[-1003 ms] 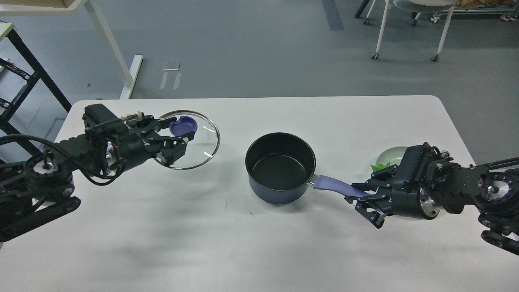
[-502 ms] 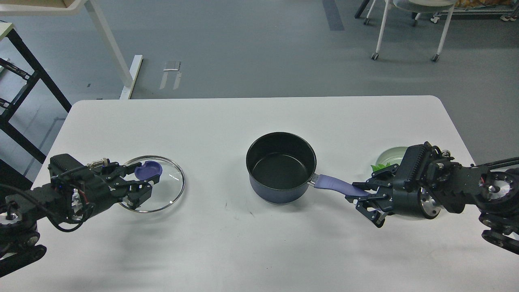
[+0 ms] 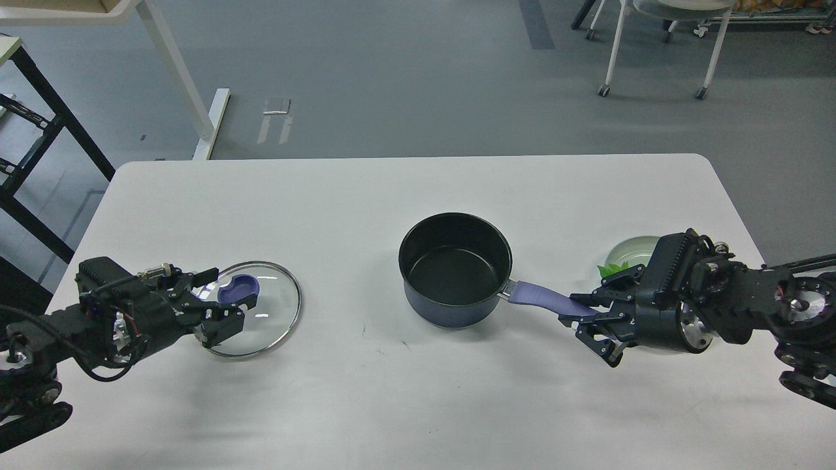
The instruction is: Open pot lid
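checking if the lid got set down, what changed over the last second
The left gripper carried the glass lid from beside the pot toward the near left of the table and lowered it. Its jaws now look parted around the purple knob, so the lid seems released. The pot and the right gripper at the pot's handle barely moved.

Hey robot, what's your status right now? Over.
Left tool open around the glass lid knob. Right tool clamped on pot handle. Pot uncovered, lid on table to its left. Nothing in the way.
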Robot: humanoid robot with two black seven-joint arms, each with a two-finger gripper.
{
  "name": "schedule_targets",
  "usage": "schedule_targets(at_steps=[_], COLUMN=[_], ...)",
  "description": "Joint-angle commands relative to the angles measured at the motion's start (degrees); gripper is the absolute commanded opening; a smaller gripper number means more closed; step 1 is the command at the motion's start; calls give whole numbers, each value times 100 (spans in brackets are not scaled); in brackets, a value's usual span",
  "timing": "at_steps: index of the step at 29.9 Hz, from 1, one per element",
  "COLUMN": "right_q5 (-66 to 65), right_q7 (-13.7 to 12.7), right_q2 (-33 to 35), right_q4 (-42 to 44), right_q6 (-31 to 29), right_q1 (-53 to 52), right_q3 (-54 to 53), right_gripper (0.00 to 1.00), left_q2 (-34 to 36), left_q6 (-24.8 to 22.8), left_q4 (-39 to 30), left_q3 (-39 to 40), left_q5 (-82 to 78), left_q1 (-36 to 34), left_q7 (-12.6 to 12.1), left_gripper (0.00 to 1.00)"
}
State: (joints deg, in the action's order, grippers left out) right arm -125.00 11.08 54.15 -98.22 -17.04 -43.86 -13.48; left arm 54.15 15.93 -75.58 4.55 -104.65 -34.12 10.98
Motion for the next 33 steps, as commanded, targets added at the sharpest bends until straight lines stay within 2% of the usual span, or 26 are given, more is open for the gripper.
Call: schedule_targets(at_steps=[1, 2, 3, 6, 9, 11, 14, 17, 23, 26, 30, 33], right_q5=[0, 0, 0, 0, 0, 0, 63, 756, 2522, 3577, 4868, 6045], right_q7=[0, 0, 0, 8, 17, 17, 17, 26, 44, 44, 35, 35], right_q2=[-1, -1, -9, -9, -18, -27, -9, 8, 148, 175, 131, 61], right_q4=[4, 4, 13, 13, 13, 13, -4, 57, 355, 645, 1444, 2243], right_q6=[-9, -9, -1, 8, 17, 61, 105, 87, 87, 96, 175, 473], right_q1=[0, 0, 9, 9, 9, 9, -18, -228, -1335, -1485, -1468, -1459], right_q3=[3, 3, -6, -15, -67, -120, -278, -480, -770, -1226, -1824, -1913], right_gripper=[20, 23, 31, 67, 80, 96, 97, 98, 99, 99, 99, 100], left_q2=[8, -1, -1, -10, -53, -71, -264, -475, -783, -1046, -1459, -1732], left_q6=[-11, -11, -11, -19, -19, -28, -19, -28, -19, -2, -54, -352], left_q4=[17, 17, 17, 70, 254, 368, 421, 422, 509, 886, 1580, 1993], left_q3=[81, 81, 55, 19, 46, 72, 98, 116, 458, 608, 932, 1126], left_q5=[522, 829, 1197, 2375, 3246, 3747, 4625, 5557, 6939, 7229, 8019, 9282], left_q1=[-225, -409, -611, -1043, -1359, -1544, -1702, -1878, -2081, -2081, -2081, -2063], left_q7=[-8, -17, -34, -43, -17, 0, 9, 18, 18, 18, 9, 1], left_gripper=[97, 99, 99, 99, 99, 99, 99, 99, 99, 99, 99, 99])
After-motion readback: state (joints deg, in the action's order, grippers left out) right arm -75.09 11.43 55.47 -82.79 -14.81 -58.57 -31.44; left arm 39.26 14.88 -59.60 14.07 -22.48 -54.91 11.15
